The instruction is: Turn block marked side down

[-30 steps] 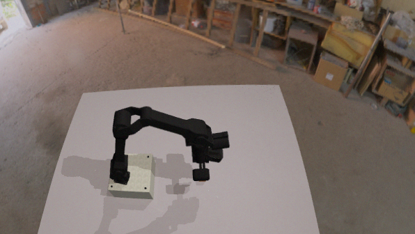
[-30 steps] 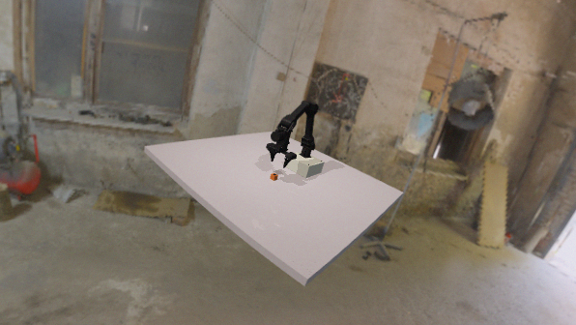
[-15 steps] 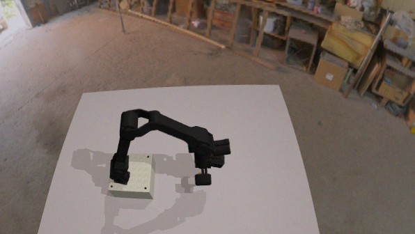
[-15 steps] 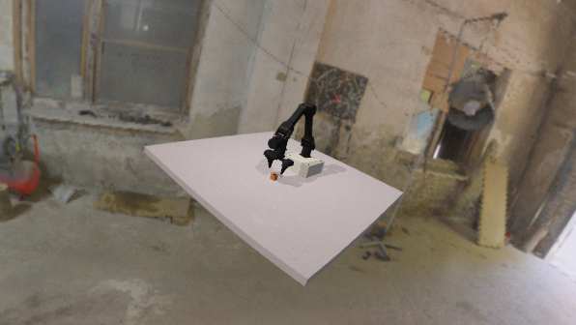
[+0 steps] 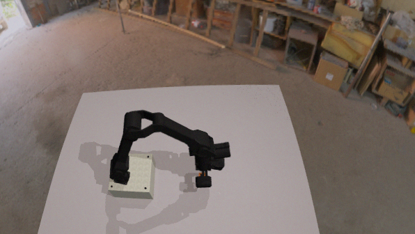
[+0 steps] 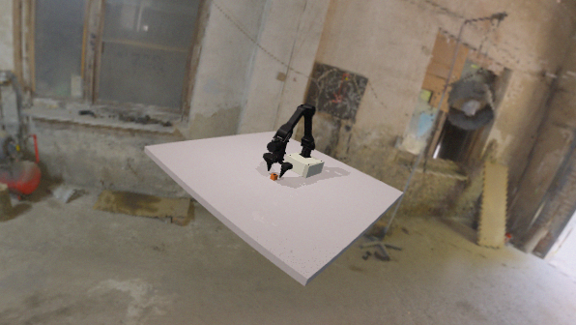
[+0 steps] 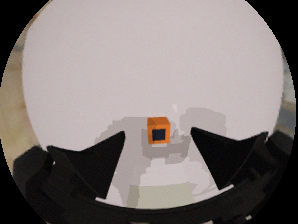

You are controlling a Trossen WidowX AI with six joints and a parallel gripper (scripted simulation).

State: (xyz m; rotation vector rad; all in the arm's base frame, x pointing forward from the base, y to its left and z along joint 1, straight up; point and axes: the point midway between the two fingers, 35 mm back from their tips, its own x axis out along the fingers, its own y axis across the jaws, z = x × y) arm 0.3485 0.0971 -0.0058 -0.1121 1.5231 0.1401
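The small orange block [image 5: 200, 174] [image 6: 273, 177] [image 7: 158, 121] rests on the pale table [image 5: 257, 139] [image 6: 300, 222] [image 7: 150, 60]. Its dark square mark [image 7: 158, 134] faces up in the wrist view. In the top view the gripper covers most of the block. My gripper [image 5: 202, 175] [image 6: 275, 174] [image 7: 158, 133] is open and empty, pointing down over the block. In the wrist view one fingertip is on each side of the block, with gaps on both sides. How far the tips are above the table is hard to tell.
The arm's base stands on a pale box [image 5: 143, 174] [image 6: 314, 168] [image 7: 160, 196], to the left of the block in the top view. The box's edge shows at the bottom of the wrist view. The arm's shadow falls around the block.
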